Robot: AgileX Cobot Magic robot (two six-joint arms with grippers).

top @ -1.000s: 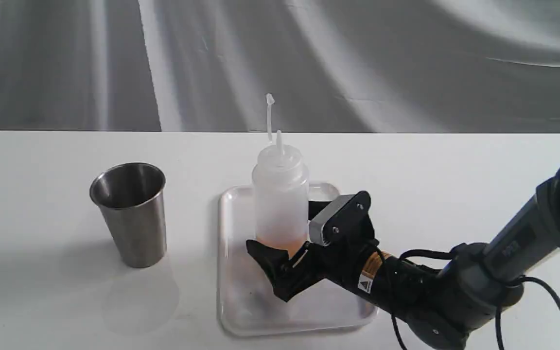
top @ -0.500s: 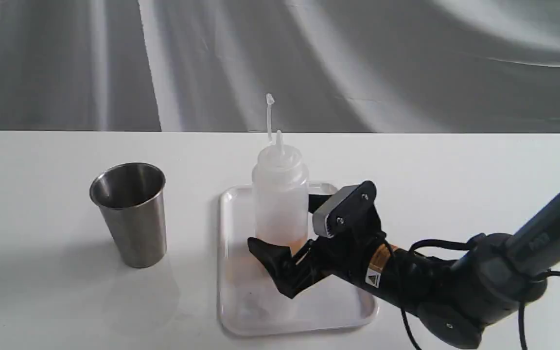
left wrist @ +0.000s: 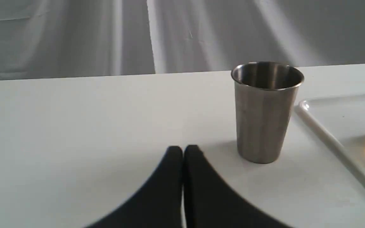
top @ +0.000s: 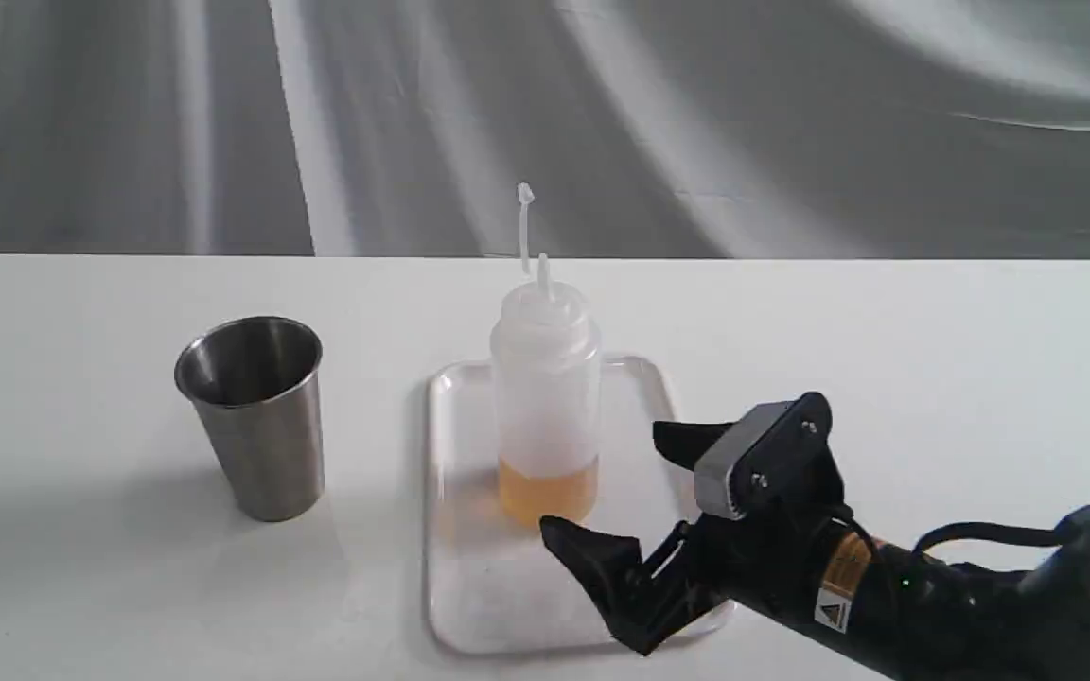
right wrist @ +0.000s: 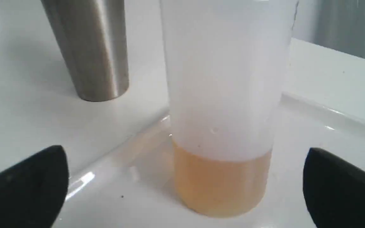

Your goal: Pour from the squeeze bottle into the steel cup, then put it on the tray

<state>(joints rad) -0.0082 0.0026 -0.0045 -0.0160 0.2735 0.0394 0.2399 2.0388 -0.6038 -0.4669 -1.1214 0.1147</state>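
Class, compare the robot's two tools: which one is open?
The right tool, near the squeeze bottle: its fingers stand wide apart, touching nothing. The left tool, near the steel cup, has its fingers pressed together.

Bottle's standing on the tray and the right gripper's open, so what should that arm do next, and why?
Probably keep drawing the right gripper back, clear of the tray. The squeeze bottle stands upright on it, and the open gripper, around the bottle a second ago, is now apart from it, so the set-down looks done.
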